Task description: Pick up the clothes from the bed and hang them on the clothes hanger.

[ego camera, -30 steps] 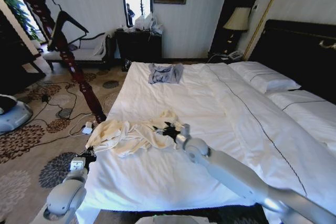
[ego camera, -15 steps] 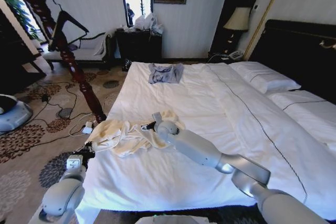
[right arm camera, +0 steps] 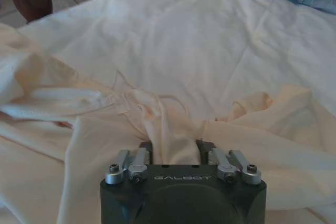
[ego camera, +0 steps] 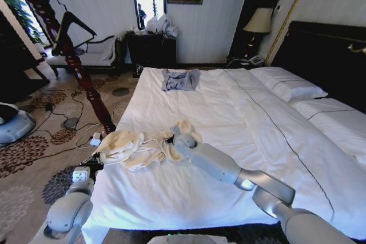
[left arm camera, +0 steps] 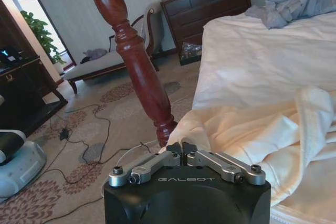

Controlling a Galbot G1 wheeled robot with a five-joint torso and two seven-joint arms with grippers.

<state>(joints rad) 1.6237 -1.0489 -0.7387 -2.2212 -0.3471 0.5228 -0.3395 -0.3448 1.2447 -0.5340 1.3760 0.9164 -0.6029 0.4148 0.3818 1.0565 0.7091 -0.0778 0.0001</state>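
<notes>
— Where is the shirt lying?

— The cream shirt (ego camera: 143,146) sits crumpled on the bed (ego camera: 229,112), close to the edge that faces the carpet and the reddish wooden post (ego camera: 86,78). One part of it spills toward that edge. A smaller blue-grey garment (ego camera: 180,79) lies well apart, up near the far end of the same edge.

— And the right arm?

— It reaches across the sheet, and the right gripper (ego camera: 170,139) is pressed into the shirt's folds. In the right wrist view a bunch of cream cloth (right arm camera: 173,145) stands gathered between the jaws of the right gripper (right arm camera: 173,153), which have closed in on it.

— The left one?

— The left gripper (ego camera: 81,175) hangs low over the carpet, just beside the bed's edge and near the hanging part of the shirt. In the left wrist view its jaws (left arm camera: 181,150) are drawn together with the shirt's edge between them, and the rest of the shirt (left arm camera: 262,135) lies just past them.

— The hanger?

— The black hanger (ego camera: 71,24) hangs up on the post, well apart from the bed.
</notes>
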